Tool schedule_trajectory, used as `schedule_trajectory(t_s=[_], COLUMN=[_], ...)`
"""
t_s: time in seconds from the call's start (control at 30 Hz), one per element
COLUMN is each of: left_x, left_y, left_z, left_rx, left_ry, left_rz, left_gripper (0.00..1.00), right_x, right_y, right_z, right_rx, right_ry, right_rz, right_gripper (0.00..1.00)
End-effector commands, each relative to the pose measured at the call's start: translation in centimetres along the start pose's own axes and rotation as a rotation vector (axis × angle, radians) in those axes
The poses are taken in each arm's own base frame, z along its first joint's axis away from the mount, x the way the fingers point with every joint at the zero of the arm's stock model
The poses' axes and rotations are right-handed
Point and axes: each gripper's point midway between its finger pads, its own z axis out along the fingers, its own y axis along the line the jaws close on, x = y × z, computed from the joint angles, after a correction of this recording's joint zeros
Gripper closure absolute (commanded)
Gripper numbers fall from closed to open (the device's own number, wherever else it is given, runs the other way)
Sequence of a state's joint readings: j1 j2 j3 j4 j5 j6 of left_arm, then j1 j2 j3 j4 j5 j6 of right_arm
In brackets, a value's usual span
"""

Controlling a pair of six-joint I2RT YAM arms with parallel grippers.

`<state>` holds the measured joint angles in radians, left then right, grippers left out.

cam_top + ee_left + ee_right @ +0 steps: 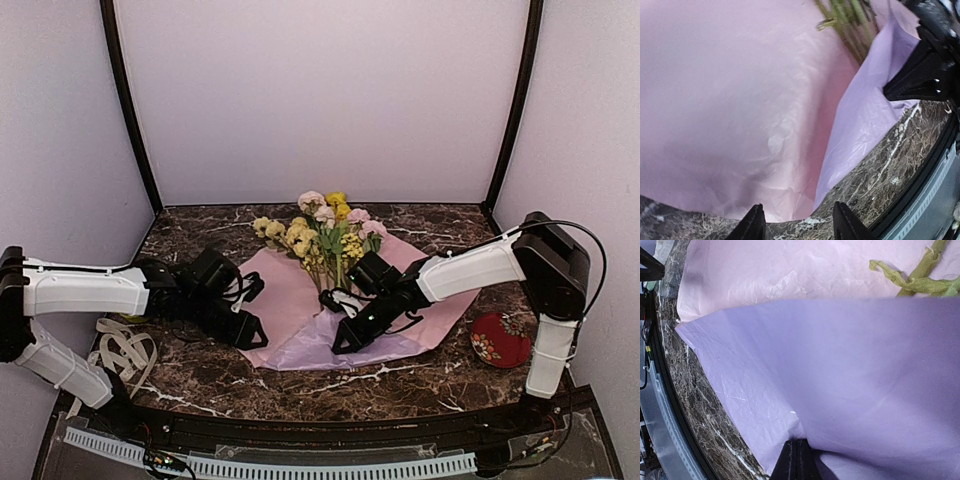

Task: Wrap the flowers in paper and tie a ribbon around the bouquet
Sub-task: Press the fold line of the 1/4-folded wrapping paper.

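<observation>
The flowers [322,232] lie with their blooms to the back and their green stems [850,20] on the paper [295,315], a pink-lilac sheet spread on the table. My left gripper [254,311] is at the sheet's left edge; in the left wrist view it [800,224] is open, with the paper's edge [790,200] just in front of the fingertips [756,220] and nothing gripped. My right gripper [342,338] is shut on a lifted lilac fold of the paper [840,370], pinched at its fingertips [797,452] near the stems [920,280]. The ribbon [122,350] lies in loose loops at the far left.
A red round patterned object [500,338] sits on the dark marble table [420,375] at the right, next to the right arm. My right gripper's black body [920,75] shows in the left wrist view, close beside the stems. The table's near rim [670,405] runs just past the paper.
</observation>
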<state>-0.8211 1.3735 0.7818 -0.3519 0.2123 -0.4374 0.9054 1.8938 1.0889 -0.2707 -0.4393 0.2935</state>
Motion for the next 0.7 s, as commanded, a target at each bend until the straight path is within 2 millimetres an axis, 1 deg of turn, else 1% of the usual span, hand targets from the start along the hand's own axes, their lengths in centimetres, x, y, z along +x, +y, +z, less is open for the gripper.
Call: schedule_trajectory(t_s=[0.0,0.1,0.17,0.23,0.33,0.53,0.67], left_x=[2.3,2.6,2.8,2.6,2.6,2.3,1.4], left_y=[2.3,2.9,2.8,2.1,1.7,0.7,-0.2], left_z=[0.7,0.7,0.7,0.7,0.7,1.1,0.9], left_rx=[-0.034,-0.037,-0.008,0.047,0.061,0.048,-0.04], left_ry=[-0.019,-0.062,-0.083,-0.109,-0.13,-0.121,-0.112], left_rz=[-0.339,-0.409,-0.414,-0.385,-0.329,-0.213,-0.09], left_gripper=[0.52,0.48,0.45,0.45,0.44,0.42,0.42], right_x=[0.5,0.5,0.6,0.6,0.6,0.3,0.5], right_y=[-1.3,-1.4,-1.5,-1.5,-1.4,-1.3,-1.6], right_z=[0.1,0.2,0.2,0.1,0.0,-0.3,-0.3], right_rx=[0.076,0.082,0.082,0.085,0.085,0.089,0.109], right_ry=[0.025,0.027,0.024,0.022,0.015,0.008,0.015], right_rz=[0.018,0.017,0.02,0.025,0.024,0.021,0.023], right_gripper=[1.0,1.0,1.0,1.0,1.0,1.0,1.0])
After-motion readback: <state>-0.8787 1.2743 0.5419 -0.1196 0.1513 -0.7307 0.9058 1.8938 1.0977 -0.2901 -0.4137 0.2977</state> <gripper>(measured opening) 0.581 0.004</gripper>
